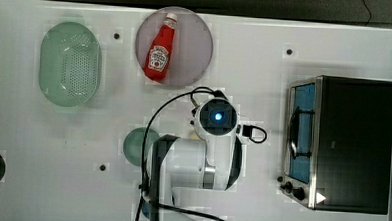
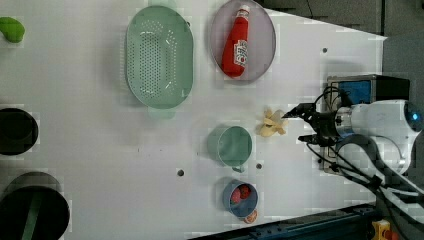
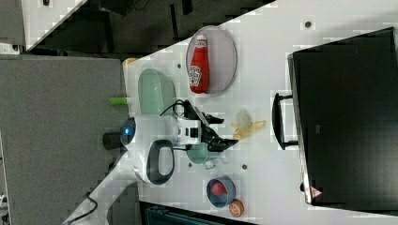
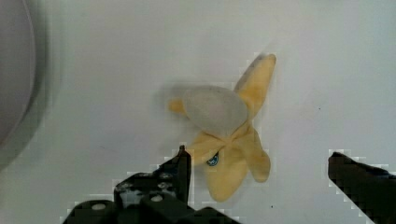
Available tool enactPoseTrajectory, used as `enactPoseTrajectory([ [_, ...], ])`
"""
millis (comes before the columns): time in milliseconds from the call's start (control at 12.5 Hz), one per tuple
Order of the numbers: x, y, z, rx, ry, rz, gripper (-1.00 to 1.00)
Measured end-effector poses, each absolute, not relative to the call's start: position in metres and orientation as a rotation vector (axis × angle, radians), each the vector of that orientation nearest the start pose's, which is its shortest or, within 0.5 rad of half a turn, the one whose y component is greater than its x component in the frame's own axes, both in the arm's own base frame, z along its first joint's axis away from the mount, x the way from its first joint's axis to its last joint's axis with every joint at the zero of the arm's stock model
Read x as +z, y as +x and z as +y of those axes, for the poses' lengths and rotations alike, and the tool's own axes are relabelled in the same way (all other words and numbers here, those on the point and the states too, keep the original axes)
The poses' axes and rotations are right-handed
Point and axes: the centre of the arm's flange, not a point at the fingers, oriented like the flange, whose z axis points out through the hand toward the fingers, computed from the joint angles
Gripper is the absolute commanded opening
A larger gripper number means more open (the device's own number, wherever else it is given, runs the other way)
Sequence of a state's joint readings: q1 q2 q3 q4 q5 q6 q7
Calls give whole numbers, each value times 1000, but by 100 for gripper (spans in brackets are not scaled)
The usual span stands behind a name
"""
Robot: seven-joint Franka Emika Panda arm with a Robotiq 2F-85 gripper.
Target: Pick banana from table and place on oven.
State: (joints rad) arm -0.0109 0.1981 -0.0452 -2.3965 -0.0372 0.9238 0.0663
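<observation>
Lying on the table (image 4: 327,46), the banana (image 4: 229,140), seemingly half-peeled, sits beneath the wide-open, empty pincer (image 4: 259,163)

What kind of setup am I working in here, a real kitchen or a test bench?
Most likely a lab test bench staged as a kitchen: a white table with small dark holes, a toaster oven, and a ketchup bottle lying on a plate.

The white arm (image 1: 202,158) bends at its elbow and reaches out over the table, wrist pointing straight down — its black gripper (image 2: 304,125) hangs low with the two fingers (image 4: 183,169) spread wide apart, nothing held between them.
</observation>
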Motion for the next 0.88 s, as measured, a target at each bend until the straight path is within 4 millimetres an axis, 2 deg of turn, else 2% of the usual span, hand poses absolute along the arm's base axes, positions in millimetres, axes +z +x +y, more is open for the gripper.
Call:
enactPoseTrajectory([
  [400, 187, 483, -11, 75, -2891, 1318, 100],
  [480, 176, 476, -10, 99, -2899, 1315, 100],
  [560, 165, 468, -9, 117, -2891, 1328, 92],
  [800, 142, 454, -11, 194, -2920, 1324, 17],
  [880, 142, 453, -10, 197, -2908, 1335, -7],
])
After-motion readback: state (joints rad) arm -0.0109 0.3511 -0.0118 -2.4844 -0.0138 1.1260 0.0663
